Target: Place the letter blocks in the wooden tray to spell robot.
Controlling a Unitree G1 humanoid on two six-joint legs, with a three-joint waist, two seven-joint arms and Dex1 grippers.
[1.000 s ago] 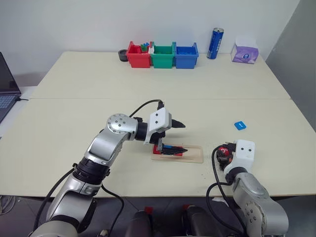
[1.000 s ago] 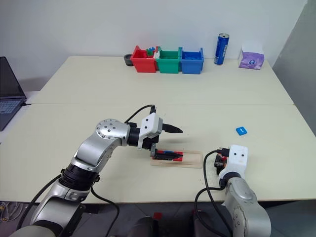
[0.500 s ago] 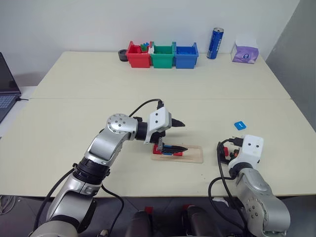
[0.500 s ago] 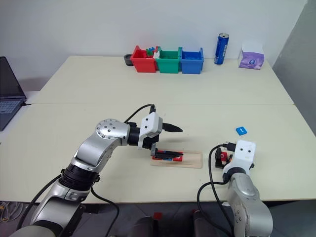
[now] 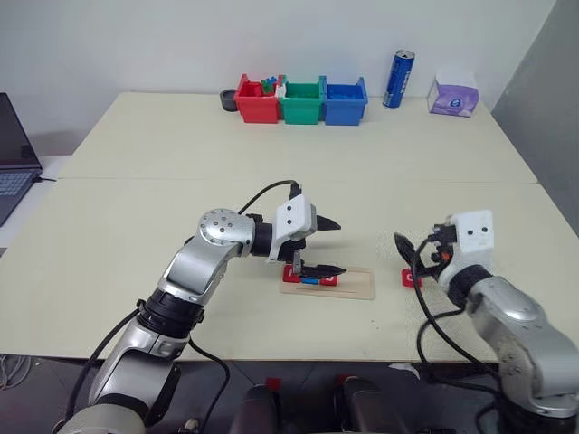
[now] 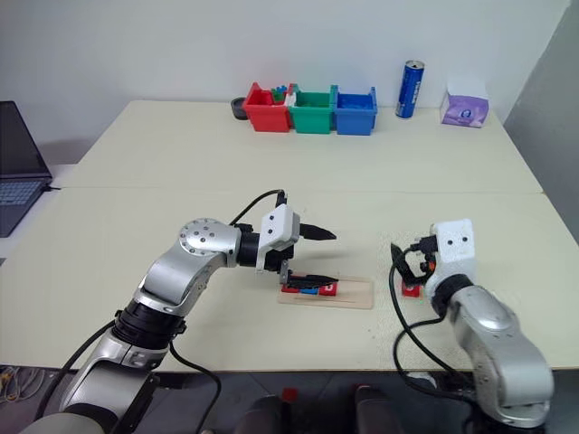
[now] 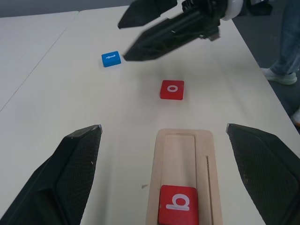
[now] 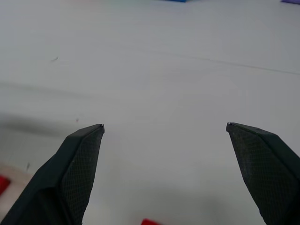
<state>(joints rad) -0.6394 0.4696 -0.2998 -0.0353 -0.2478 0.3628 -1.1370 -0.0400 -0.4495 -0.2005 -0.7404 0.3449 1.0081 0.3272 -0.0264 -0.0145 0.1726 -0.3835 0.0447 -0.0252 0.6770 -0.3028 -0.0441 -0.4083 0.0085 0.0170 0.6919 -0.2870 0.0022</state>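
Pale table [image 5: 136, 217], white wall behind. Left gripper [image 5: 324, 246] hovering over wooden tray [image 7: 183, 150], fingers spread wide, nothing held; red "b" block [image 7: 176, 204] seated in tray groove between those fingers. Right gripper [image 7: 140, 28] raised off tabletop, fingers apart, empty. Red "o" block [image 7: 172, 89] flat on table just beneath right gripper, past tray's open end. Blue block [image 7: 111, 58] lying beyond, beside right gripper's fingertips.

Bright, even indoor light; soft shadows, sharp focus.
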